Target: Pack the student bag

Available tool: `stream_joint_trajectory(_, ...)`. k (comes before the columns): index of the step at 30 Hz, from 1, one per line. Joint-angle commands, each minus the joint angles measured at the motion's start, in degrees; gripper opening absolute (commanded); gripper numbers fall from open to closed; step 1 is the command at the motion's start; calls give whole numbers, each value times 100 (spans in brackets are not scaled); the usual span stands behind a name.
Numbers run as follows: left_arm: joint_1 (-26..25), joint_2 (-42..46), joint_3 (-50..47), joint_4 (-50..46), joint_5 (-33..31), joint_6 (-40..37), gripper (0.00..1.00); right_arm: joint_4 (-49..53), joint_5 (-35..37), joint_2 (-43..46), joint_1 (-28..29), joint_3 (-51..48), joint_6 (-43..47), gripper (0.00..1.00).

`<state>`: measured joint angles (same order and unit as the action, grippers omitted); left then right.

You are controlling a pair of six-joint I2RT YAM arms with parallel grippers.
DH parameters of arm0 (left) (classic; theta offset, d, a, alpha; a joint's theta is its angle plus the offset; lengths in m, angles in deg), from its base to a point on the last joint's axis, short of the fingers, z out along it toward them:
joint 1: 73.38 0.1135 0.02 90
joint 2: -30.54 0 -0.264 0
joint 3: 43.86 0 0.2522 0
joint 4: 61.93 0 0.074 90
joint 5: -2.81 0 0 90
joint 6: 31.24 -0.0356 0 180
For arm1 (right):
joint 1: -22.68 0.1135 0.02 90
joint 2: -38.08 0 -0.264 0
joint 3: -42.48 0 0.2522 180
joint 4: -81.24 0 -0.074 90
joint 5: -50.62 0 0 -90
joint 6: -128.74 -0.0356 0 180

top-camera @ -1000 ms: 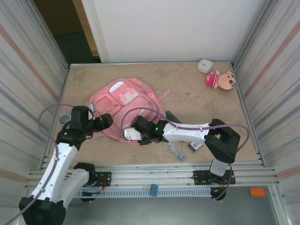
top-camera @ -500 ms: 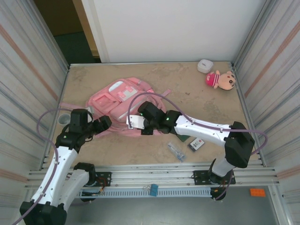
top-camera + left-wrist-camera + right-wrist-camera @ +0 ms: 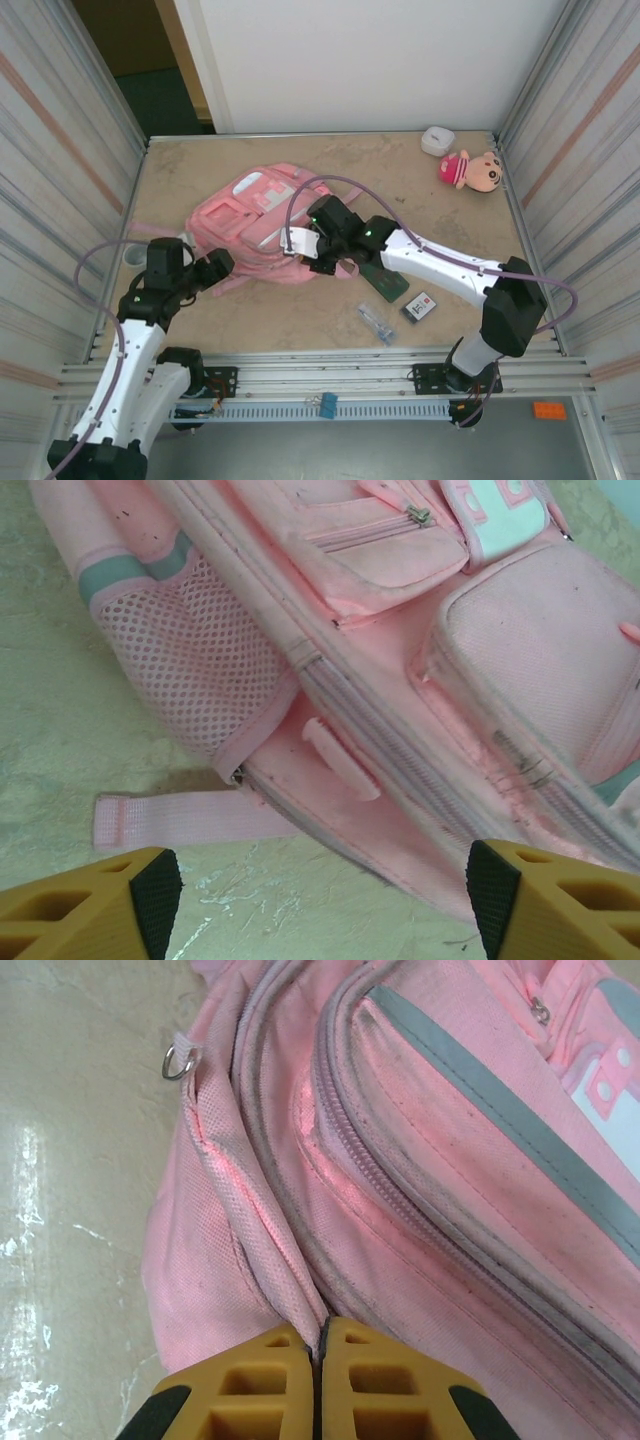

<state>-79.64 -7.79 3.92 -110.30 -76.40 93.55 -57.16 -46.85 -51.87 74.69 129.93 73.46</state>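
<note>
The student bag (image 3: 250, 215), a large pink backpack with white patches, lies flat left of the table's middle. My right gripper (image 3: 300, 245) is at its near edge, shut on a fold of the pink fabric (image 3: 290, 1290) beside the main zip. In the right wrist view the bag (image 3: 450, 1160) spreads ahead of the shut gripper (image 3: 320, 1350). My left gripper (image 3: 225, 263) is open at the bag's near-left corner. In the left wrist view this gripper (image 3: 320, 900) holds nothing. It stands over bare table just short of the bag (image 3: 400, 680) and a loose strap (image 3: 190, 820).
A dark green book (image 3: 385, 278), a small card pack (image 3: 420, 306) and a clear plastic item (image 3: 377, 323) lie right of the bag near the front. A plush doll (image 3: 472, 170) and a white box (image 3: 437, 140) sit at the far right corner. Corrugated walls enclose both sides.
My right gripper has shut on the bag's fabric and moved away from the front edge, drawing the bag's near edge with it. The left gripper has drifted slightly nearer and stays open.
</note>
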Motion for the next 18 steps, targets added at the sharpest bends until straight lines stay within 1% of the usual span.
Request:
stream_joint_trajectory(1, 77, 282, -295, 396, 172, 133, 76, -95, -311, 252, -199, 515, -176, 0)
stream_joint_trajectory(7, 72, 518, -903, 1029, 251, 281, 71, 54, -640, 259, -334, 744, -228, 0)
stream_joint_trajectory(11, 72, 476, -1337, 1602, 562, 273, 67, 172, -546, 202, -348, 923, -310, 0)
stream_joint_trajectory(13, 72, 414, -1485, 1827, 664, 241, 63, 235, -494, 177, -351, 1014, -359, 0)
stream_joint_trajectory(18, 75, 241, -1653, 2134, 625, 231, 58, 347, -391, 76, -391, 1261, -495, 0)
